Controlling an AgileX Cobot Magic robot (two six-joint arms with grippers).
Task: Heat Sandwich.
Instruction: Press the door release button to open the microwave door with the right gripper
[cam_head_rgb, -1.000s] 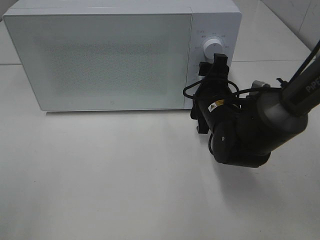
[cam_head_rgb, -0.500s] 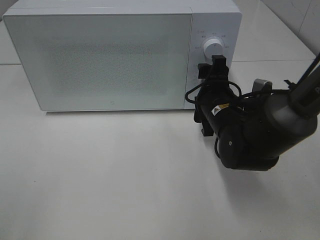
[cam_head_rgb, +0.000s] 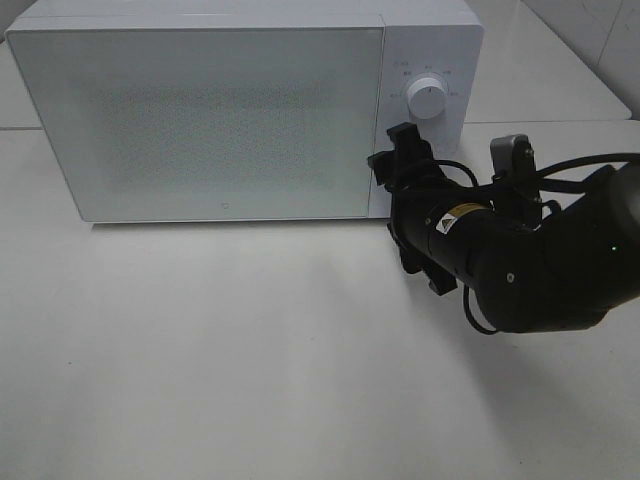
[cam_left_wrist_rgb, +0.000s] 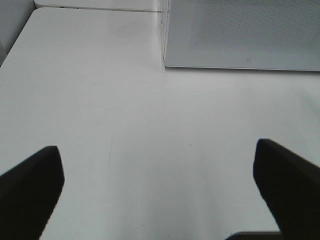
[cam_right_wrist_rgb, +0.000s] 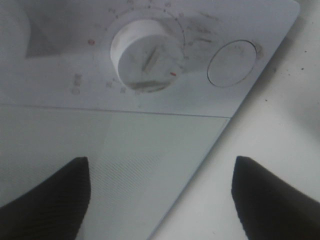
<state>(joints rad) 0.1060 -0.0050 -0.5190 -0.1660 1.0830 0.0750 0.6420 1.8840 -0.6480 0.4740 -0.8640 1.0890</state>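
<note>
Closed white microwave on table

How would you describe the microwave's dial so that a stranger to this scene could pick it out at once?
Find the big white microwave at the back of the table, then the narrow control panel right of its door. The dial is the raised round knob ringed by small markings, unlike the flat, plain round button beside it.

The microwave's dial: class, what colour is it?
The dial is white, with a faint pointer line; the right wrist view shows it best.
</note>
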